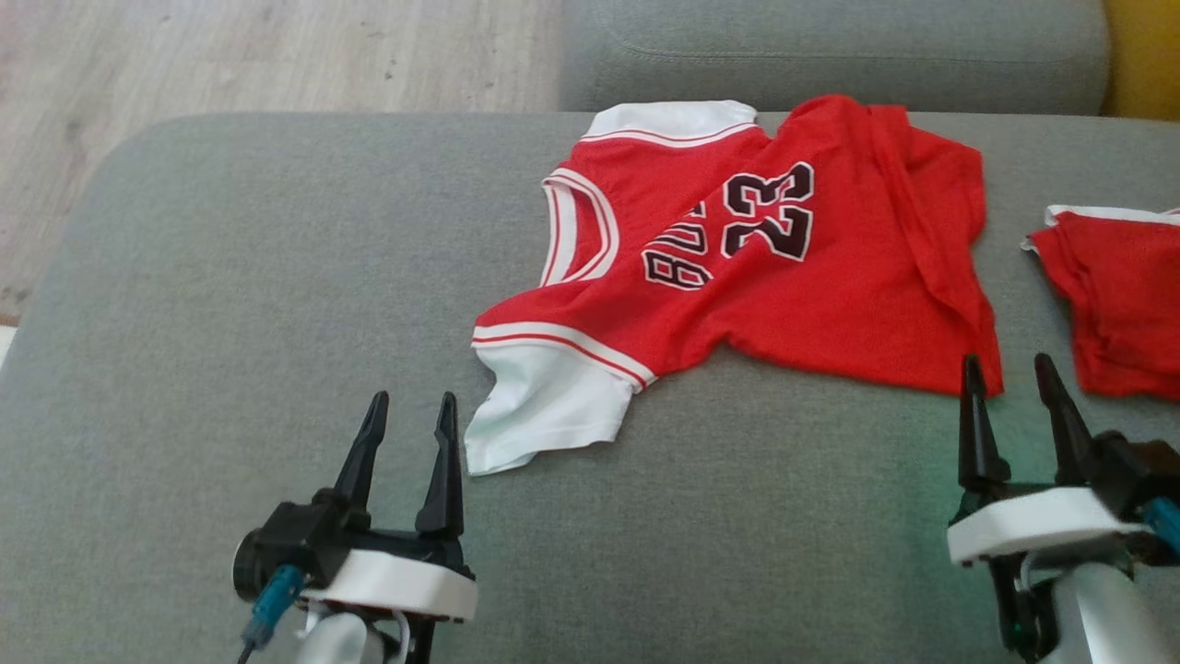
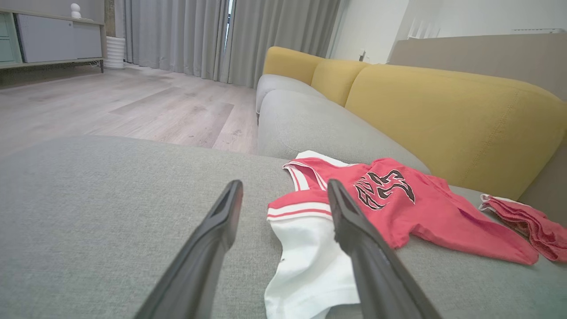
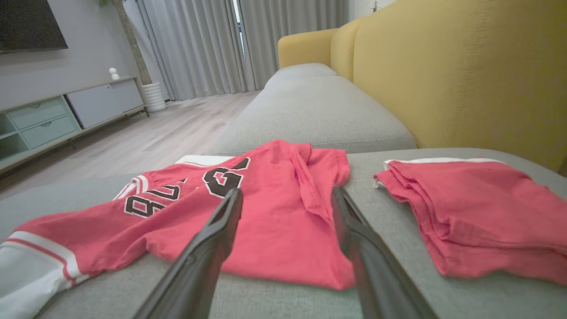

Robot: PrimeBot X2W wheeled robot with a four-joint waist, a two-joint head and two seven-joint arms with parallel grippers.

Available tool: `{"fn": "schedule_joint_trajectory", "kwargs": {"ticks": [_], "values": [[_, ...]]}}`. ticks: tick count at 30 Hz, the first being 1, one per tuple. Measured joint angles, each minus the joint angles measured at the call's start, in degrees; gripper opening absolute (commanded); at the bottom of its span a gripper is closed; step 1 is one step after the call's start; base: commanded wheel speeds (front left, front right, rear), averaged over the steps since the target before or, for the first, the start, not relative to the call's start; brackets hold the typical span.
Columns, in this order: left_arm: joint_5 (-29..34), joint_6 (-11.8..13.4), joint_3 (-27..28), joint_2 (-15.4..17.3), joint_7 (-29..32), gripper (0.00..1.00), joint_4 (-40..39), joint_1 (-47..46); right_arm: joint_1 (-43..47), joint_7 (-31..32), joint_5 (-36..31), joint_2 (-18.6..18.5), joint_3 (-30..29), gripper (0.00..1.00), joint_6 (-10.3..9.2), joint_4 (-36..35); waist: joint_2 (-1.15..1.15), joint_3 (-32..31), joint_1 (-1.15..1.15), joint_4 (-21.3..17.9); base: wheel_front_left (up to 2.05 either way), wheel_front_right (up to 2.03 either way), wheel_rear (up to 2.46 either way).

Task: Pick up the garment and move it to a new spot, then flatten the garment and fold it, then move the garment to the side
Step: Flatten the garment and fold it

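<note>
Garment [image 1: 784, 277]: a red jersey numbered 23 with white sleeves lies spread, partly creased, on a grey sofa seat [image 1: 230, 323], with both grippers open and empty at its near edge.

The left gripper [image 1: 413, 398] has its two dark fingers parted around nothing; the jersey's near white sleeve [image 1: 544, 406] lies just right of it and, in the left wrist view, ahead between the fingers [image 2: 221, 221]. The right gripper [image 1: 1006, 360], also spread wide and holding nothing, sits at the jersey's near right hem corner; whether it touches the cloth cannot be told. A second, folded red garment [image 1: 1115, 295] lies just right of the jersey, apart from it. A yellow backrest [image 2: 443, 115] stands to the right, and a wooden floor [image 1: 230, 55] lies beyond the seat.
</note>
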Motion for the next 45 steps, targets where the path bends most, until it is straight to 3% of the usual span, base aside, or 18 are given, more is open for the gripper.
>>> {"fn": "schedule_joint_trajectory", "kwargs": {"ticks": [7,12,21,30,31,33,41,45], "values": [[0.3,0.0,-0.3,0.0,0.0,1.0,0.5,-0.1,0.3,0.0,-1.1,0.9,0.0,1.0,0.0,-3.3,0.0,0.2,0.01,-1.2,0.0,0.0,0.0],[0.3,-1.2,-4.1,0.0,0.0,1.0,8.9,-0.3,0.3,0.0,-1.6,1.1,0.0,1.0,0.0,-4.0,0.0,0.6,0.01,-2.1,0.0,0.0,0.0],[-2.0,1.6,-5.5,0.0,0.3,1.0,21.7,-6.5,0.3,0.0,-2.6,1.3,-0.1,1.0,0.0,-4.3,0.0,2.2,0.02,-4.2,0.0,0.0,0.0],[-4.9,1.5,-7.5,-0.1,0.3,1.0,28.2,-10.1,0.3,0.0,-3.2,1.5,-0.8,1.0,0.0,-4.3,0.0,3.3,0.02,-5.6,0.0,0.0,0.0],[-5.1,1.5,-7.7,-0.1,0.3,0.85,28.6,-10.3,0.3,0.0,-3.3,1.5,-0.8,1.0,-0.01,-4.2,0.0,3.3,0.02,-5.7,0.0,0.0,0.0],[-6.3,1.4,-7.8,-0.1,0.3,0.0,29.4,-10.9,0.3,0.0,-3.4,1.5,-0.8,1.0,0.0,-4.2,0.0,3.3,0.01,-5.6,0.0,0.0,0.0],[-8.4,0.6,-9.0,-0.1,0.3,0.0,28.3,-11.4,0.3,0.8,-4.2,1.7,-1.9,1.0,0.0,-2.2,0.0,2.9,0.02,-4.7,0.0,0.0,0.0],[-6.7,0.8,-4.8,-0.2,0.2,0.0,17.1,-11.2,0.0,4.0,-7.4,1.8,-3.9,1.0,0.0,0.8,0.0,2.8,0.02,-3.5,0.0,0.0,0.0]]}}
